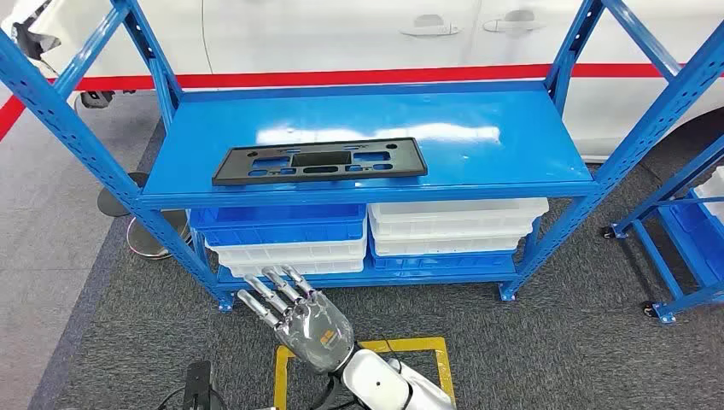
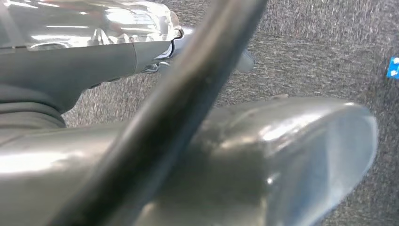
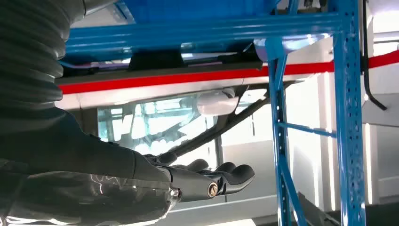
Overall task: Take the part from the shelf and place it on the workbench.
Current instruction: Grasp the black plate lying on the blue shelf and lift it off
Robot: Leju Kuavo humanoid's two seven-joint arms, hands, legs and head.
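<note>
Part: black part (image 1: 319,161) is seen flat on the blue shelf (image 1: 478,137), at 12 o'clock.
Right robot hand (image 1: 294,312): released, fingers spread, below at 6 o'clock.
Left robot hand (image 2: 141,52): blurred, but open.

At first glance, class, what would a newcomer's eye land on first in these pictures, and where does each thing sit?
The flat black part stands out, lying alone on the glossy top board of the blue shelf, toward its front left. Below the shelf front, a silver hand reaches up over the grey carpet, fingers spread and holding nothing. Stacked blue and white bins fill the lower level, with a white car with a red stripe behind.
</note>
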